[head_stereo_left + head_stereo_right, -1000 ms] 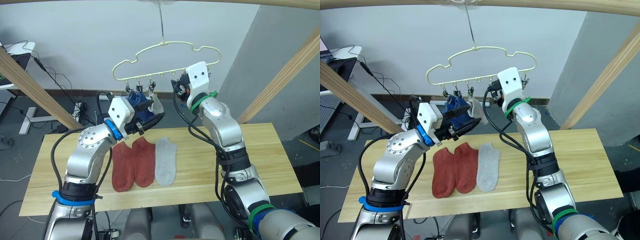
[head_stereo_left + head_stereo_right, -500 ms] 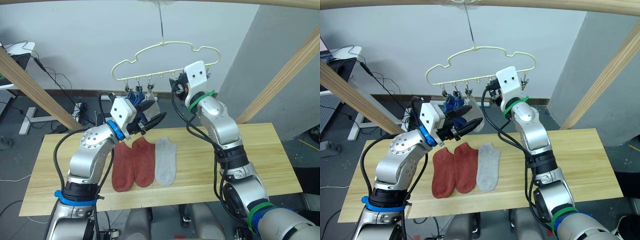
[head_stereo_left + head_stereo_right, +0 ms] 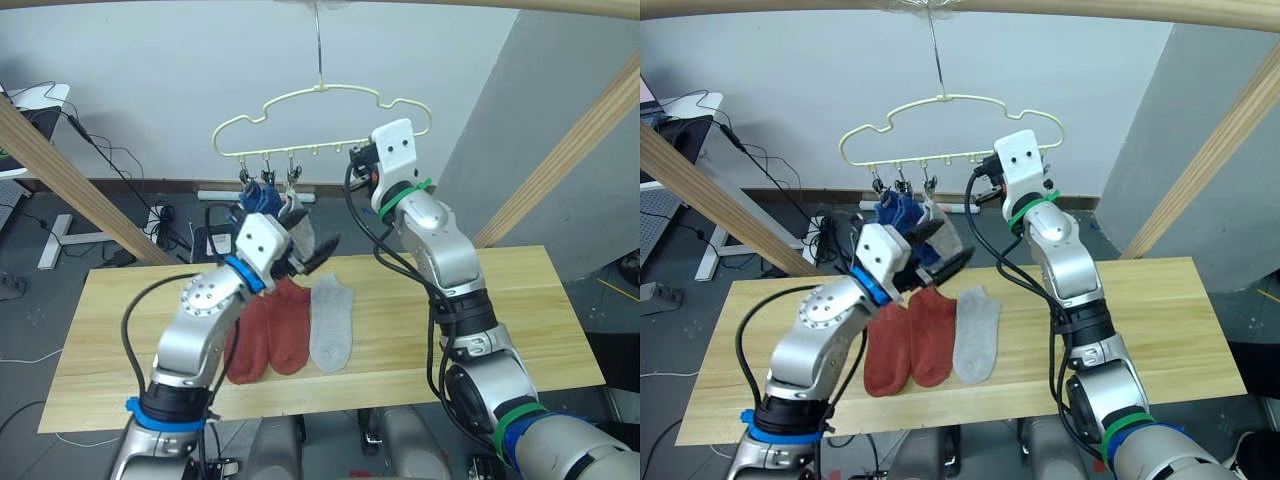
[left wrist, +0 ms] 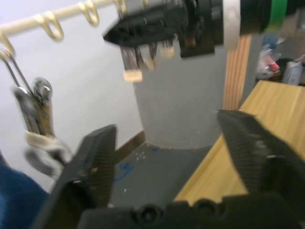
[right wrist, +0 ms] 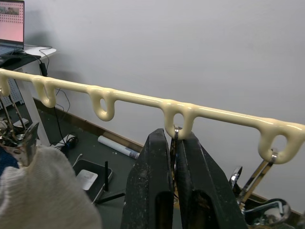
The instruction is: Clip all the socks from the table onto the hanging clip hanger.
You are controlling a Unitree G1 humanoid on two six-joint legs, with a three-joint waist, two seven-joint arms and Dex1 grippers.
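The pale clip hanger (image 3: 320,100) hangs above the table (image 3: 520,300). Two blue socks (image 3: 262,198) and a grey sock (image 3: 300,228) hang from its left clips. Two rust-red socks (image 3: 272,328) and a grey sock (image 3: 332,320) lie side by side on the table. My left gripper (image 3: 312,255) is open and empty, just right of and below the hung socks. In the left wrist view its fingers (image 4: 95,157) stand wide apart. My right gripper (image 3: 358,165) is raised to the hanger's lower bar (image 5: 138,100). Its fingers (image 5: 152,181) are shut on a metal clip there.
Slanted wooden beams (image 3: 60,170) rise at the left and the right (image 3: 570,150) of the frame. A thick wooden rail (image 3: 560,8) runs across the top and carries the hanger's hook. Bare tabletop lies right of the socks.
The hanger with its hung socks has swung left. My left arm has shifted a little, but its open gripper still sits just below the hung socks. The right gripper stays on its clip.
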